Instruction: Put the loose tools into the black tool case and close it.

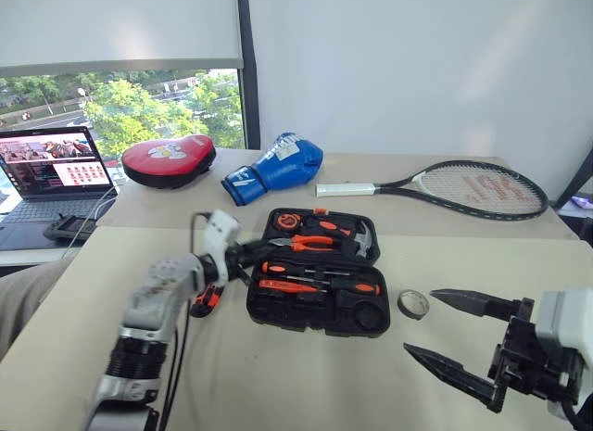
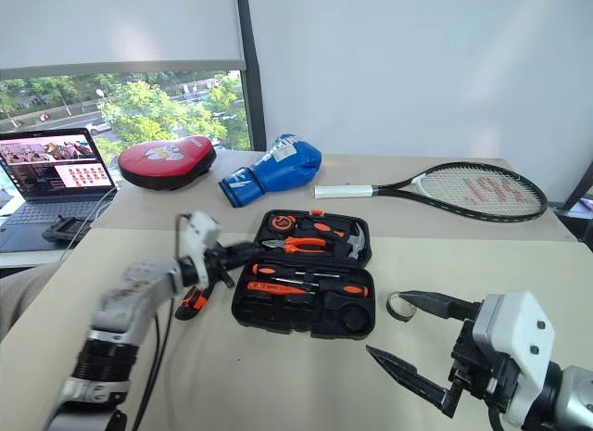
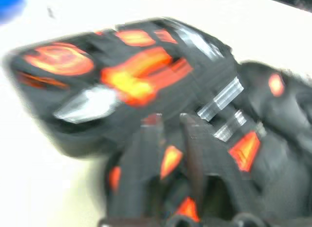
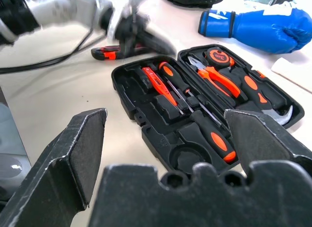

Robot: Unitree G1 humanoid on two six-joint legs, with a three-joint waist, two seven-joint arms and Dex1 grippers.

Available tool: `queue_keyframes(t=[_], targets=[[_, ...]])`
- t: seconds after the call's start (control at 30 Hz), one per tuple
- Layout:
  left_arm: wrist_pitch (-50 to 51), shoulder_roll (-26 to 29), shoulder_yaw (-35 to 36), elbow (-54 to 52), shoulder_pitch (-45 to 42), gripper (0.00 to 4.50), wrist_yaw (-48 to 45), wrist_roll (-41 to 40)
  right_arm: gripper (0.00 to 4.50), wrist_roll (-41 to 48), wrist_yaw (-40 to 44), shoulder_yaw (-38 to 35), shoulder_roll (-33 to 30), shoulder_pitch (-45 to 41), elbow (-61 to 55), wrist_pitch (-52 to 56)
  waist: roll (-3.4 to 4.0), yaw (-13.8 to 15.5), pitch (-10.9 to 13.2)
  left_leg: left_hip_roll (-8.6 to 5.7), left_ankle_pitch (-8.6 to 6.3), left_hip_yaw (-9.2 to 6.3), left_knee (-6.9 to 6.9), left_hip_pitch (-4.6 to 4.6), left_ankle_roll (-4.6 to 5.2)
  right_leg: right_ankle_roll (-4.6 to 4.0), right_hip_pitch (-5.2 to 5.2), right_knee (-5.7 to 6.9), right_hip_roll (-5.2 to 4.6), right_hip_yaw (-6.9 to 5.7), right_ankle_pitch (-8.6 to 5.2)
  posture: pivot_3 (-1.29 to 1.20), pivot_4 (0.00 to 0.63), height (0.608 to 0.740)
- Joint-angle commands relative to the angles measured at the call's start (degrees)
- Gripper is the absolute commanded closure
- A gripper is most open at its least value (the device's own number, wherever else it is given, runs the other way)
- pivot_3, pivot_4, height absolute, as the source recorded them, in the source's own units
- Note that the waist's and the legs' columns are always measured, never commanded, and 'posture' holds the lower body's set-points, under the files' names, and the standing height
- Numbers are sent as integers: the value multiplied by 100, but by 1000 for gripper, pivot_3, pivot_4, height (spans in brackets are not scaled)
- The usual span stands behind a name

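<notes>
Left eye view: racket (image 1: 463, 185) strings, unreadable red lettering.

The two eye views sit high at the near edge of the table (image 1: 306, 375), facing forward and down toward the 12 o'clock wall; they share almost the whole scene, the open case (image 1: 317, 269) near centre. The left wrist view looks along its jaws from very close at the case (image 3: 146, 90). The right wrist view looks low across the table at the case (image 4: 204, 110) from nearby.
</notes>
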Motion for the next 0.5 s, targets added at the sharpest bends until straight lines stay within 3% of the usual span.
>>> queue_keyframes(t=[0.03, 0.17, 0.2, 0.4, 0.43, 0.5], targets=[[1512, 130, 437, -936, 279, 1691, 1315, 289, 0, -104, 194, 256, -136, -366, 226, -11, 2, -7, 1, -6, -1, 0, -2, 4, 2, 1, 7, -1, 7, -2, -1, 0, 150, 740], [2402, -89, 483, -1547, 604, 214, 1852, 161, 0, -146, 323, 393, -169, -607, 353, 51, -10, 62, 8, -13, -3, -1, -5, 13, 3, 10, 22, -4, 9, -6, -6, 0, 150, 740], [2553, -107, 437, -1663, 745, 18, 1973, 199, 0, -155, 360, 407, -184, -654, 379, 69, -16, 79, 12, -15, -2, -2, -3, 10, 1, 10, 22, -4, 7, -7, -6, 0, 150, 740], [3032, -174, 307, -1713, 1217, 18, 2315, 250, 0, -160, 472, 346, -198, -744, 401, 180, -30, 66, 20, -13, 3, -3, -5, 11, -22, 9, 17, -3, 4, -3, -6, 0, 150, 740], [3018, -173, 299, -1694, 1282, 557, 2336, 248, 0, -167, 475, 342, -189, -751, 390, 200, -29, 65, 20, -10, 4, -3, -6, 13, -27, 8, 18, -3, 0, -3, -6, 0, 150, 740], [2953, -186, 335, -1679, 1356, 1194, 2382, 238, 0, -168, 477, 317, -169, -751, 367, 231, -26, 62, 18, -9, -1, -3, -10, 18, -39, 6, 19, -3, -7, 1, -6, 0, 150, 740]])
